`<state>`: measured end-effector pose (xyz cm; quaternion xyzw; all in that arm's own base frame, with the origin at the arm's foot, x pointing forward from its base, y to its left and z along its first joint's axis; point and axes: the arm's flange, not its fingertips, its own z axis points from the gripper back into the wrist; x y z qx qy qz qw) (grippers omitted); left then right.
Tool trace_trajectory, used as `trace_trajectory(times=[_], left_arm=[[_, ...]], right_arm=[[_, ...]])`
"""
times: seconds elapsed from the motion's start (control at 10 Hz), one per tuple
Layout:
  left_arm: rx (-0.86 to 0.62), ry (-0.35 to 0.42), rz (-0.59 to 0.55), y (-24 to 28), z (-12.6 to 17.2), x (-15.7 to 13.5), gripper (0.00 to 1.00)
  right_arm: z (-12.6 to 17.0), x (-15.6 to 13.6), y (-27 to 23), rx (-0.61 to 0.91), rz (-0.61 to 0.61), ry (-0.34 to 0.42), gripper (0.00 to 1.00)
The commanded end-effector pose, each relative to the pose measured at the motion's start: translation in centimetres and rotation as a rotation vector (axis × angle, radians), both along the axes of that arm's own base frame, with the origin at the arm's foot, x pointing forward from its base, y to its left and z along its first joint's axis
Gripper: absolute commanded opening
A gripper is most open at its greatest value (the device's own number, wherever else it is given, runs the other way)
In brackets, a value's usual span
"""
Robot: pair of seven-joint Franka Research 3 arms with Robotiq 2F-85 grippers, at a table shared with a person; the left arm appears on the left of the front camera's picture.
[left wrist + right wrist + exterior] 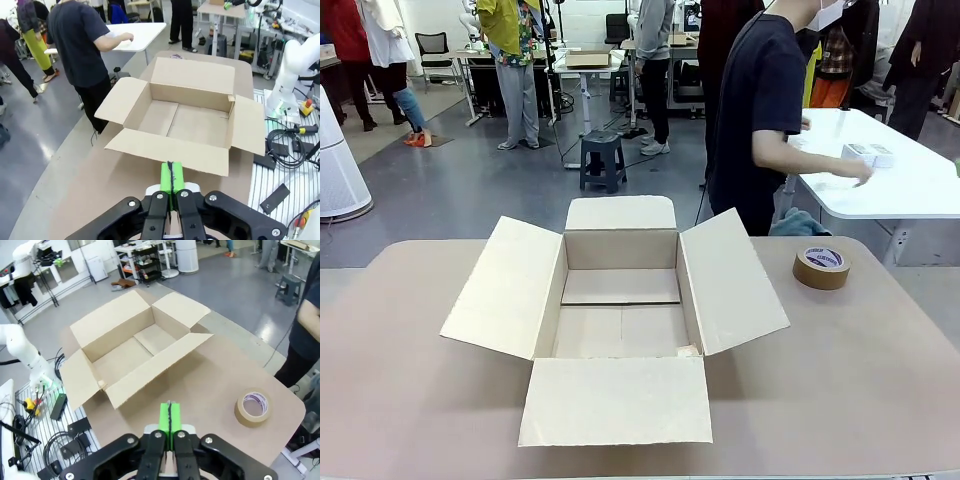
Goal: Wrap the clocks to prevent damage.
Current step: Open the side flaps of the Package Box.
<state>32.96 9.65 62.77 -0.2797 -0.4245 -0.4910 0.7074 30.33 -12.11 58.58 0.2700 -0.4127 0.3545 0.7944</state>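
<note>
One open brown cardboard box stands in the middle of the beige tabletop, four flaps spread outward, with a brown roll of packing tape lying flat well apart at its far right. The green-padded left fingers and right fingers are each pressed together on nothing, above the tabletop short of the box. A person in a dark shirt reaches a hand toward small white boxes on a white table.

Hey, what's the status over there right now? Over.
Left gripper shut, empty. Right gripper shut, empty. Cardboard box open, flaps out; tape roll beside it. Nothing blocking the box.
</note>
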Motion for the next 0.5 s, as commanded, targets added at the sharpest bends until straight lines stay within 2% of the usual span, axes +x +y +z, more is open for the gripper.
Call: trace_trajectory(times=[0.0, 0.2, 0.4], left_arm=[[0.148, 0.099, 0.064, -4.8, 3.0, 0.6, 0.0], [0.283, 0.319, 0.133, -9.9, 4.6, 1.8, 0.0], [0.389, 0.455, 0.251, -14.6, 4.1, 3.3, 0.0]], right_arm=[[3.1, 1.4, 6.4, -0.044, -0.079, 0.097, 0.01], [5.1, 2.6, 12.9, -0.119, -0.062, 0.224, 0.01], [5.3, 4.5, 18.4, -0.188, -0.124, 0.389, 0.01]])
